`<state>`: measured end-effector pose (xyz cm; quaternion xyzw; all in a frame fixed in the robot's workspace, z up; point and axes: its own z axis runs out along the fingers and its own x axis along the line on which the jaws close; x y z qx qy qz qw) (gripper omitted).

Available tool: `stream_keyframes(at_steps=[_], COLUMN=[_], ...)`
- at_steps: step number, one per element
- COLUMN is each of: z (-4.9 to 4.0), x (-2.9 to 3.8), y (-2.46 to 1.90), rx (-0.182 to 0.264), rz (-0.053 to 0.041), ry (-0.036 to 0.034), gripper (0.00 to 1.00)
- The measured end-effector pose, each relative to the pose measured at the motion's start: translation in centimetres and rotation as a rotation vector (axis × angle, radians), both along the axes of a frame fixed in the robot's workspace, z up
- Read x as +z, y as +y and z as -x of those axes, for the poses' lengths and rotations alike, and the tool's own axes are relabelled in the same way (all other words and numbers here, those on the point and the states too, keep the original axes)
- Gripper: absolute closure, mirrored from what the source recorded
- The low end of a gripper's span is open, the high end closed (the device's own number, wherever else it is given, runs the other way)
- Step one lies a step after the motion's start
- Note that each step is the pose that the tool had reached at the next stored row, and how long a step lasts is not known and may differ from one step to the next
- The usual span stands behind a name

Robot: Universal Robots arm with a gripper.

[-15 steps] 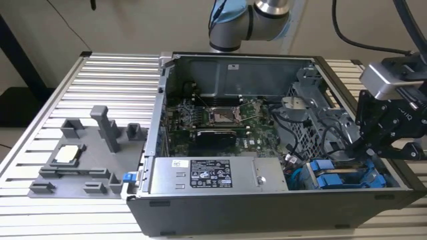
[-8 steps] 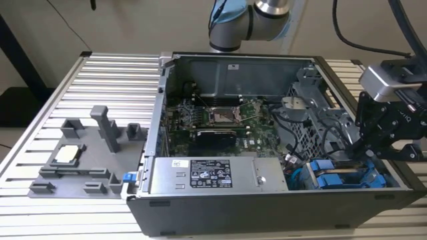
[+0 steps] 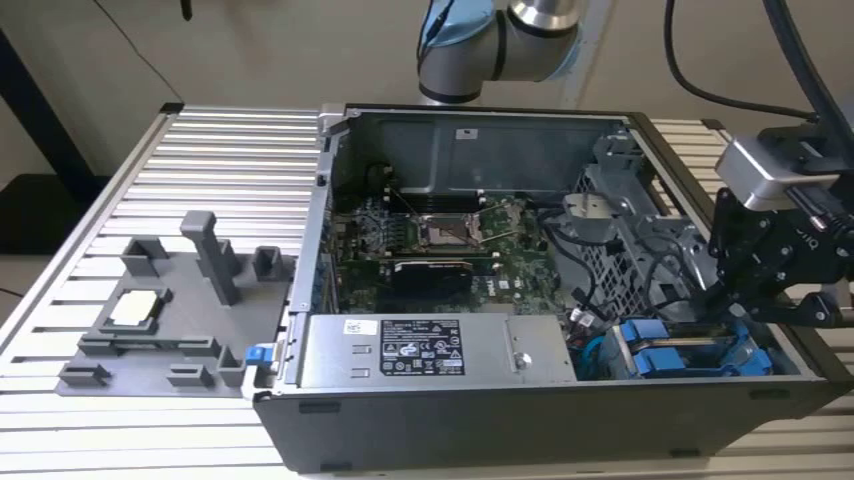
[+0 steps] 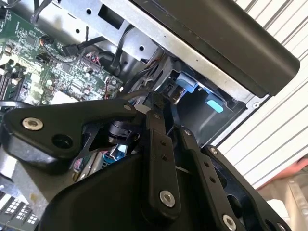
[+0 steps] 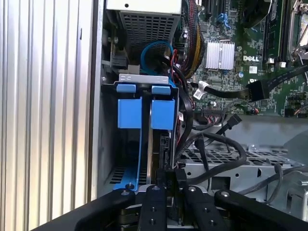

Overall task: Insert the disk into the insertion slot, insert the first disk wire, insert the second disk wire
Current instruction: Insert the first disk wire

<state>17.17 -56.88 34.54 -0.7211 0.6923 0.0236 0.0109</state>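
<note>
Open computer case (image 3: 534, 405) lay on its side on slatted table (image 3: 227, 150), so the bays faced up for the arm. Gripper (image 3: 721, 303) hung low over the case corner nearest the camera, at the exterior view's right. First wrist view: disk (image 5: 162, 114) in its blue frame stood pushed down into the slot (image 5: 144, 77), beside a second blue frame (image 5: 130, 113), likely seated. Fingers (image 5: 154, 204) were drawn close together right above the disk's edge; whether they pinched anything was hidden. Loose black cables (image 5: 216, 139) lay just beside the slot, by the motherboard (image 5: 231, 29), within reach for plugging
</note>
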Motion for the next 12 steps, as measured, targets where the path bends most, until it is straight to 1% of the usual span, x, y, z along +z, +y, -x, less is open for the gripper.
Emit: stream_keyframes(at_steps=[7, 12], z=[-0.12, -0.19], x=[-0.38, -0.53], y=[-0.01, -0.03], rx=[-0.003, -0.005], rz=[0.0, 0.0002], ry=[0.0, 0.0], gripper=[0.81, 0.81])
